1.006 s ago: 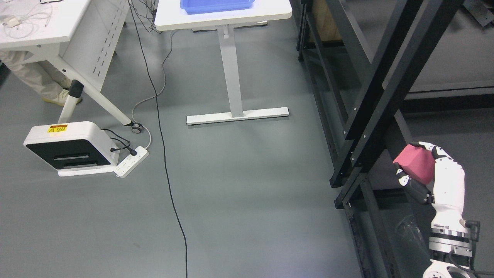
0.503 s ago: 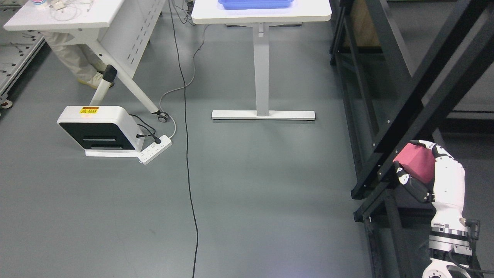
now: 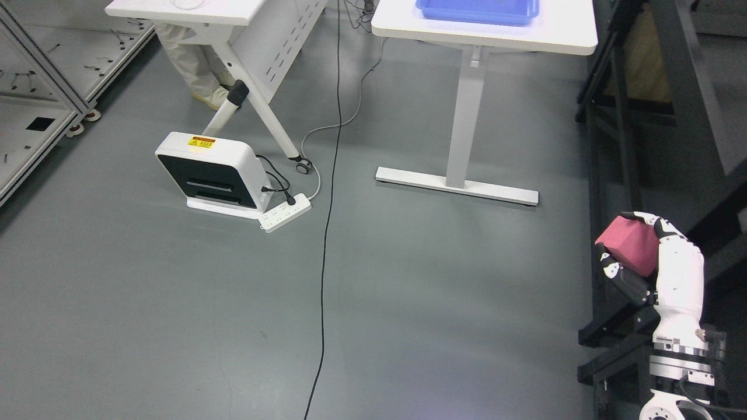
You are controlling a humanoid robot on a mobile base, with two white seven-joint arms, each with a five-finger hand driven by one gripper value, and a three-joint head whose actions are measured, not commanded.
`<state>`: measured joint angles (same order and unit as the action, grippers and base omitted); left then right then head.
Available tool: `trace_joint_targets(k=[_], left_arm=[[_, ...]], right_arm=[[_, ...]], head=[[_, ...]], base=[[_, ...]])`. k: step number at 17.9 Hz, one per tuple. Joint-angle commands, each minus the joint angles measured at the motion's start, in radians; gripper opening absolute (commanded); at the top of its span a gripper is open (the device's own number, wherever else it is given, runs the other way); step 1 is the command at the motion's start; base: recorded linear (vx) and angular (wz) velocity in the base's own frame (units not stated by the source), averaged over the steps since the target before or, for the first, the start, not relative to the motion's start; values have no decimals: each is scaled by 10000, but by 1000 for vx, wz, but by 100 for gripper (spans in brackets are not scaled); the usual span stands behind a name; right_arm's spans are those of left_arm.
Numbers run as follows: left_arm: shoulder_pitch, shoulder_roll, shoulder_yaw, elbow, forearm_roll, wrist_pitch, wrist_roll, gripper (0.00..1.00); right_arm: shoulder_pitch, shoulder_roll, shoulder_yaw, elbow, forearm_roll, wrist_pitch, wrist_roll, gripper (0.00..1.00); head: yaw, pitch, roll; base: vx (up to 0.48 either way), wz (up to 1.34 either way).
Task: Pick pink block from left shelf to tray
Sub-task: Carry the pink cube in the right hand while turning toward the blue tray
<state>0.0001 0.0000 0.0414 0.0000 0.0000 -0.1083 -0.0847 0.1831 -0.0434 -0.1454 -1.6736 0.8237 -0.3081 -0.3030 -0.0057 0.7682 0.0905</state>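
Camera swing is the main change: the whole view has panned, so the desk [image 3: 560, 35] with the blue tray [image 3: 475, 10] now sits at one o'clock instead of near twelve, and a white rack [image 3: 35, 111] has come in at ten o'clock. Nothing on the floor has itself moved. The right hand [image 3: 633, 256], at four o'clock, keeps its fingers clenched around the pink block [image 3: 627, 245], held the same way against the palm. I judge the pick as done and the robot as turning toward the tray; the carry and drop remain. The left hand is out of view. A yellow warning sticker [image 3: 201, 142] on the white floor unit [image 3: 210, 175] carries print too small to read.
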Motion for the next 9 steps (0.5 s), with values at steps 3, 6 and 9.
trace_joint_targets(k=[3, 6, 9], left_arm=[[-231, 175, 0, -175, -15, -6, 3, 100], [-231, 175, 0, -175, -15, -6, 3, 100], [-231, 175, 0, -175, -15, -6, 3, 100]], right_arm=[[10, 4, -19, 0, 0, -33, 8, 4], [10, 4, -19, 0, 0, -33, 8, 4], [-6, 4, -19, 0, 0, -33, 8, 4]], head=[[0, 0, 0], [0, 0, 0], [0, 0, 0]], base=[[202, 333], [241, 209], [291, 70]])
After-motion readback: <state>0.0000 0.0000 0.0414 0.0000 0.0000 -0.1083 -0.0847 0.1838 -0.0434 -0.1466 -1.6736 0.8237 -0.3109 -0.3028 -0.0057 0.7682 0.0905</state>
